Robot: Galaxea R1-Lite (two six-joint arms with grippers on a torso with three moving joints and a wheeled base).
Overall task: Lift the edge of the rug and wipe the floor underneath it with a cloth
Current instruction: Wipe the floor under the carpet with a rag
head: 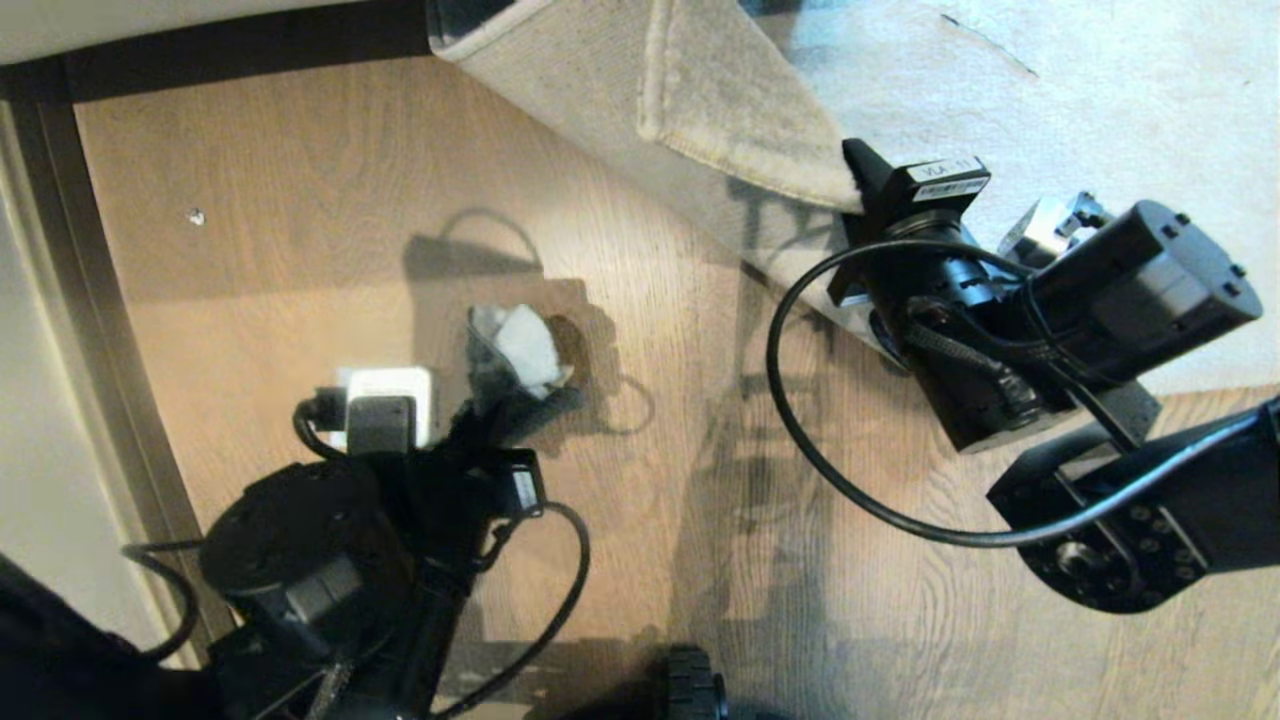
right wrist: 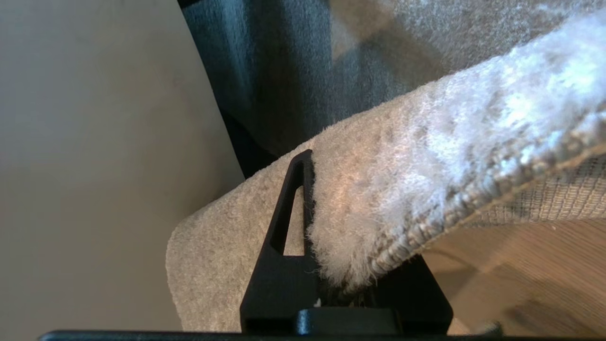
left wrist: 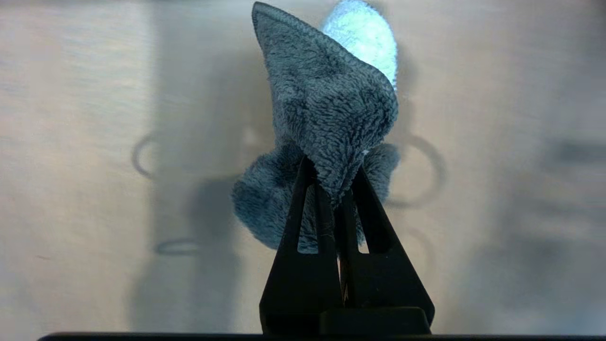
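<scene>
The pale rug's corner is raised and folded back off the floor [head: 330, 250] at the top of the head view. My right gripper [head: 858, 185] is shut on the rug edge [head: 740, 150]. In the right wrist view one black finger [right wrist: 291, 208] lies on the pile of the rug edge [right wrist: 402, 189], and the other is hidden under it. My left gripper [head: 490, 400] is over bare planks left of the rug, shut on the cloth [head: 520, 350]. The left wrist view shows the fuzzy grey cloth [left wrist: 326, 104] bunched between the closed fingertips of that gripper [left wrist: 331, 177]. Whether the cloth touches the floor [left wrist: 71, 189] I cannot tell.
A dark skirting strip [head: 250, 45] runs along the top and down the left side, with pale wall [head: 40, 400] beyond. A small white speck [head: 196, 216] lies on the planks. A black base wheel [head: 692, 690] shows at the bottom edge. Cables loop from both arms.
</scene>
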